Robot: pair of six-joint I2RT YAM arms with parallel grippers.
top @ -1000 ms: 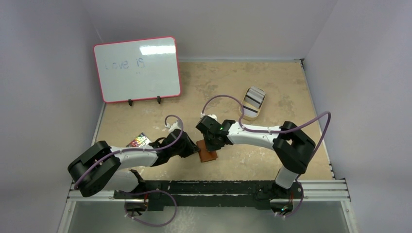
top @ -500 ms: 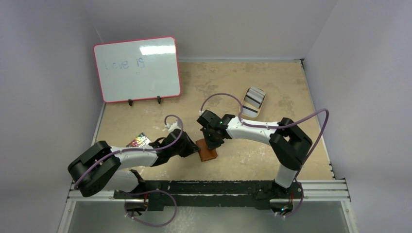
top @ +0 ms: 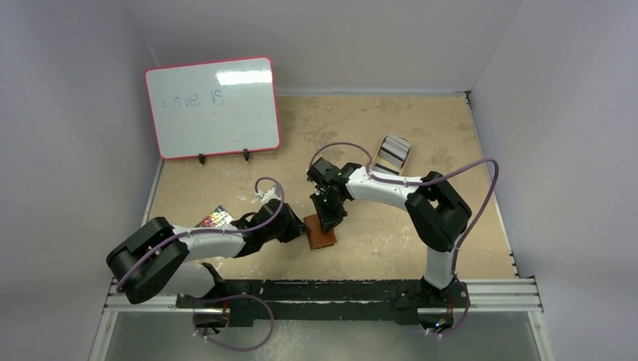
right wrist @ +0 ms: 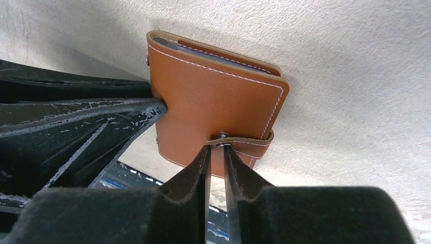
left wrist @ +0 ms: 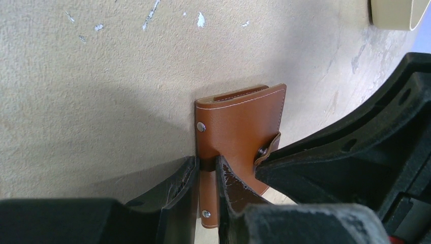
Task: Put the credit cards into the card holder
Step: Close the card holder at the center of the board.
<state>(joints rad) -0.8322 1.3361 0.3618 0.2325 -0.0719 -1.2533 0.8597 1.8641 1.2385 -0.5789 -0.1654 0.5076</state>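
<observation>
The tan surface (top: 421, 128) spreads out ahead of my two bases. A red-framed whiteboard (top: 212, 107) stands at its 11 o'clock corner. An oval tan tin (top: 392, 171) sits at about 1 o'clock and holds the credit cards (top: 393, 150), pale with dark stripes, well apart from both of my grippers. A small colourful card (top: 215, 219) lies at 8 o'clock, just beside my left forearm.

The brown leather card holder (top: 322, 239) is near 6 o'clock, folded shut between my arms. My left gripper (left wrist: 206, 162) reaches it from 9 o'clock, and its jaws are clamped tight on the holder's near edge, with leather showing between the fingers. My right gripper (right wrist: 216, 150) comes down from 12 o'clock, its jaws drawn almost together with only a thin slit between them. The tips sit at the strap's metal snap (right wrist: 222, 134). I cannot tell whether they actually pinch the strap.
</observation>
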